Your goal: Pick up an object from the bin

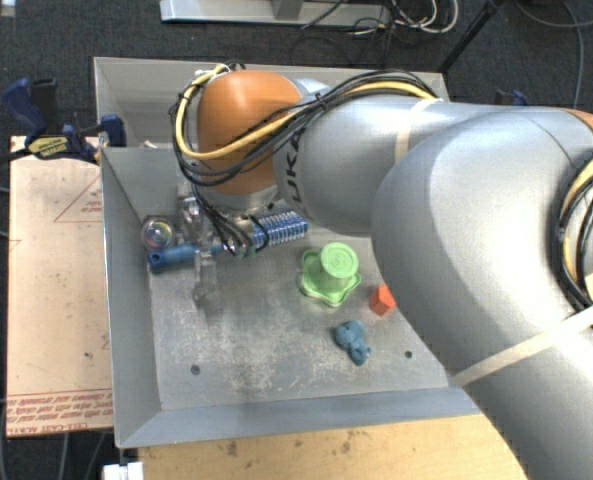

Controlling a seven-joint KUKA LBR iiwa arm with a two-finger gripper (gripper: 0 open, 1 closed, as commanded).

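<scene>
My gripper hangs below the arm's wrist over the left part of the bin, low near the floor. A blue stick-shaped thing lies just to its left, its right end reaching up to the gripper; whether they touch I cannot tell. A shiny round ball rests beside the blue stick, by the left wall. A blue ribbed piece lies just right of the gripper, partly under the arm.
A green flanged cup stands in the bin's middle. A small orange block and a small blue-grey figure lie to its right and front. The big arm covers the bin's right and back.
</scene>
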